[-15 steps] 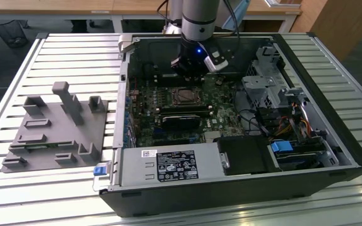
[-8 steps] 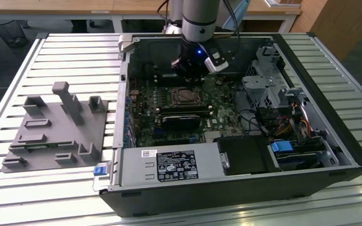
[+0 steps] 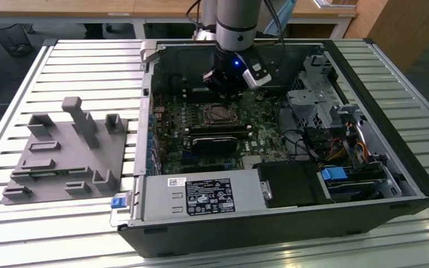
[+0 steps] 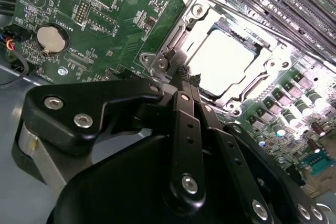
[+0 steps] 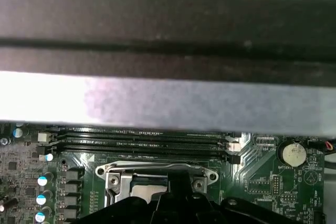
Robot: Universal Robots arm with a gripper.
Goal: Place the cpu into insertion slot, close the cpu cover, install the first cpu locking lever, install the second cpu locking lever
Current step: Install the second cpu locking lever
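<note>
An open computer case (image 3: 274, 223) lies on a slatted metal table (image 3: 20, 234), seen from above in the exterior view. At the exterior view's left, about nine o'clock from the case, sits a grey plastic fixture (image 3: 65, 156) with upright posts and shallow pockets. At six o'clock inside the case is a silver power supply (image 3: 199, 196) bearing a label. In the middle lies the green circuit board (image 3: 181, 120), and on it the insertion slot (image 3: 220, 114), a small square socket with a silvery rim. Directly at twelve o'clock from the socket the robot arm (image 3: 237, 22) comes down, and its gripper (image 3: 225, 92) hangs just above the socket's far edge. At three o'clock are drive bays and bundled cables (image 3: 341, 151). In the second wrist view the cpu (image 4: 227, 59) lies seated in the socket, its bright metal face showing through the window of the cpu cover (image 4: 273, 56), which lies flat around it. The black fingers (image 4: 185, 129) are drawn together, their tips meeting at the socket's corner beside a thin metal lever (image 4: 169, 59); whether they pinch it cannot be told. A round coin battery (image 4: 51, 38) sits at ten o'clock on the board.
</note>
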